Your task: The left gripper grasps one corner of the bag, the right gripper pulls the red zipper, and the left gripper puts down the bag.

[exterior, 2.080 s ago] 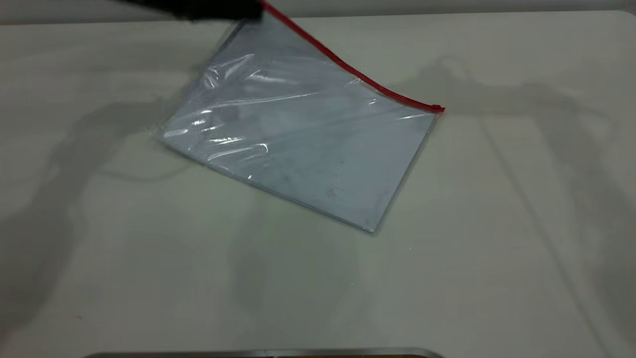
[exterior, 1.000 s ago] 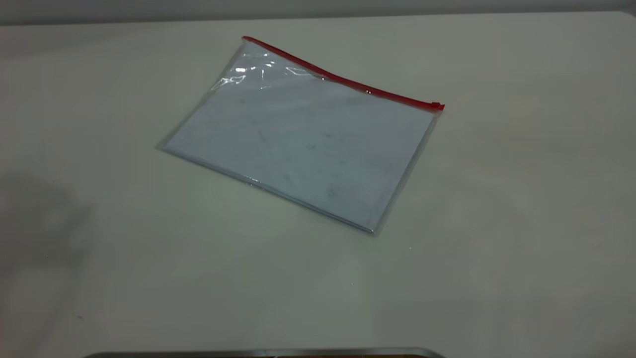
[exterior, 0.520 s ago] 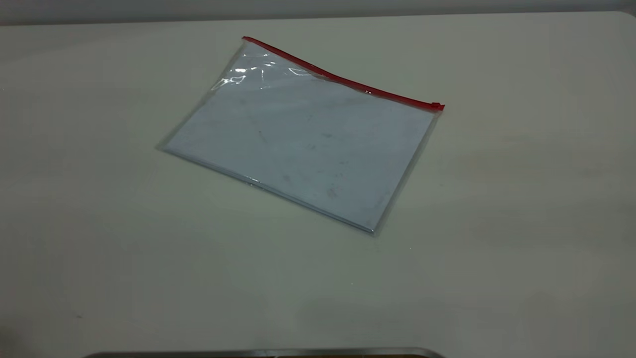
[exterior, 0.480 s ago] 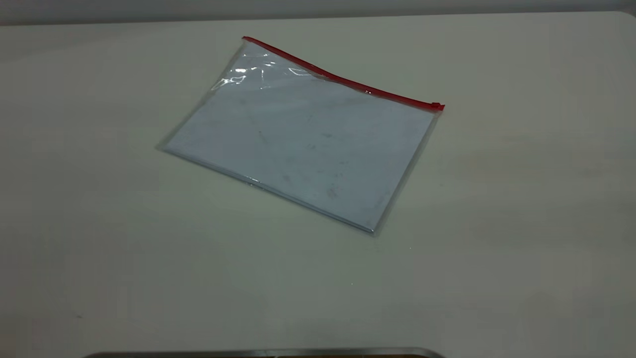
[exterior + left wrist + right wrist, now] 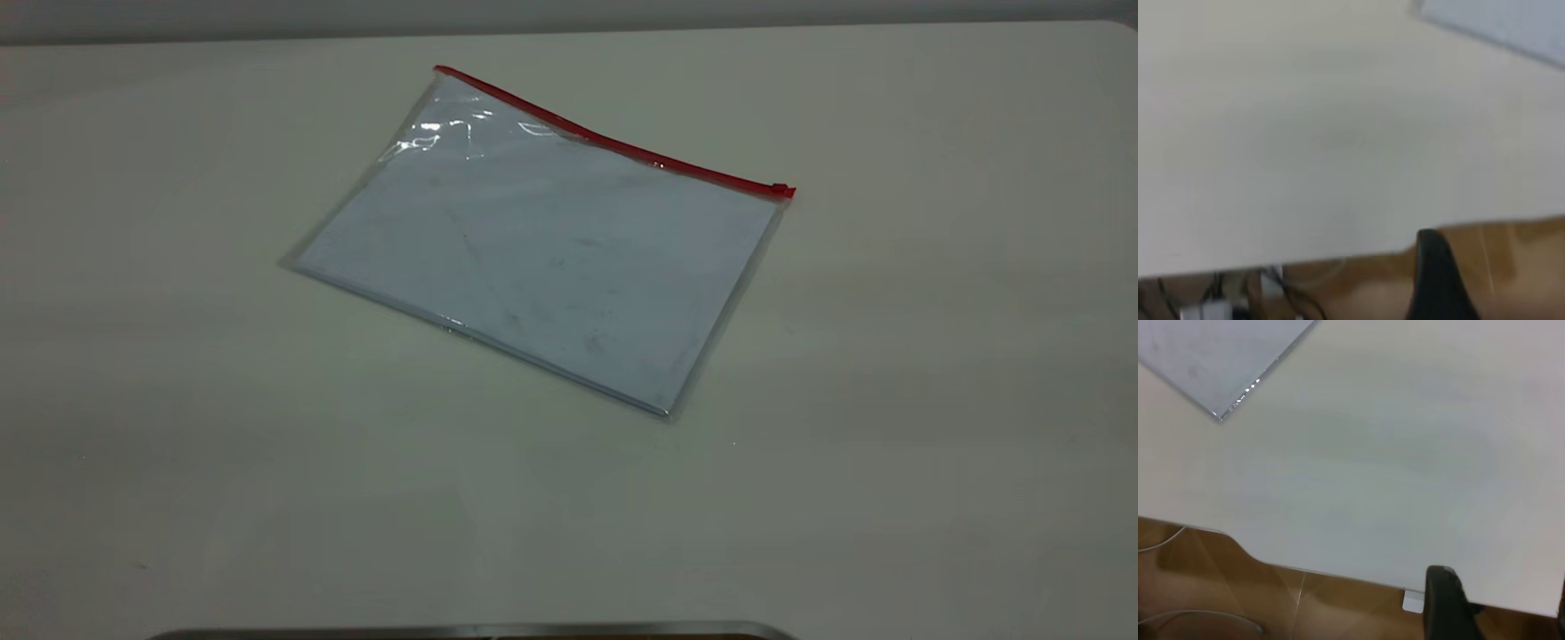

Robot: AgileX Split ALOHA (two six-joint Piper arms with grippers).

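The clear plastic bag (image 5: 542, 240) lies flat on the white table (image 5: 889, 400), with nothing touching it. Its red zipper (image 5: 605, 142) runs along the far edge, and the small red slider tab (image 5: 782, 189) sits at the right end. The corner of the bag (image 5: 442, 82) at the strip's left end rests on the table. Neither gripper shows in the exterior view. The left gripper (image 5: 1501, 257) hangs past the table's edge, open and empty, with one finger (image 5: 1436, 280) showing and part of the bag (image 5: 1511, 20) far off. The right gripper (image 5: 1501, 587) is open and empty beyond the same edge, with a corner of the bag (image 5: 1211, 353) far off.
A grey metal strip (image 5: 471, 631) lies at the table's near edge. Brown floor (image 5: 1511, 267) and cables (image 5: 1218, 300) show past the edge in the left wrist view. A white cable (image 5: 1198, 613) lies on the floor in the right wrist view.
Two seconds ago the left gripper held the bag's far left corner raised. The bag now lies flat, the gripper has left the exterior view, and the arm shadows have gone from the table.
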